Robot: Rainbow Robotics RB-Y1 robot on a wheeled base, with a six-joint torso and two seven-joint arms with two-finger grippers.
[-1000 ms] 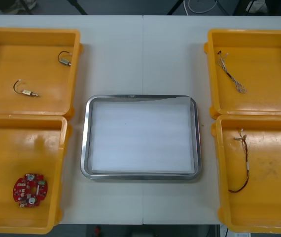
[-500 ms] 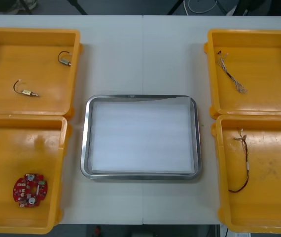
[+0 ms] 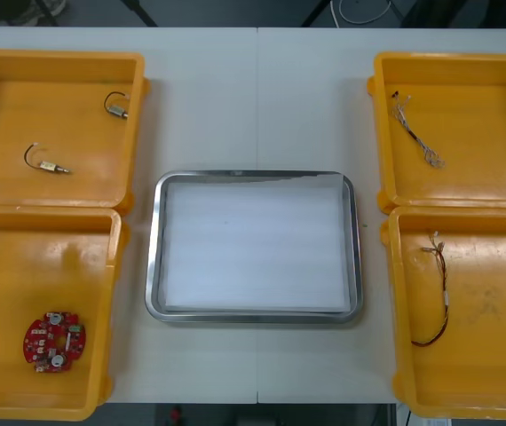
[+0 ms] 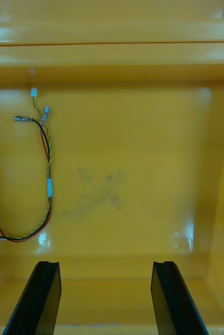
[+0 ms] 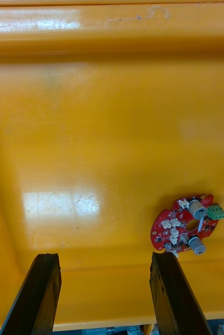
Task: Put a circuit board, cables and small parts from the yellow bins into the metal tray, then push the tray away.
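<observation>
Nothing has shifted since a second ago: the metal tray [image 3: 153, 266], white inside, lies on the light, seamed table [image 3: 257, 98]. Left of the tray, the left gripper [image 5: 104, 256] hangs, fingers apart, above the yellow bin [image 3: 114, 293] holding the red circuit board [image 3: 54, 342]. Right of the tray, the right gripper [image 4: 104, 263], likewise spread, overlooks the red and yellow cable [image 3: 445, 302].

Front camera overhead; wrist cameras close over nearer bins [image 3: 40, 266]
</observation>
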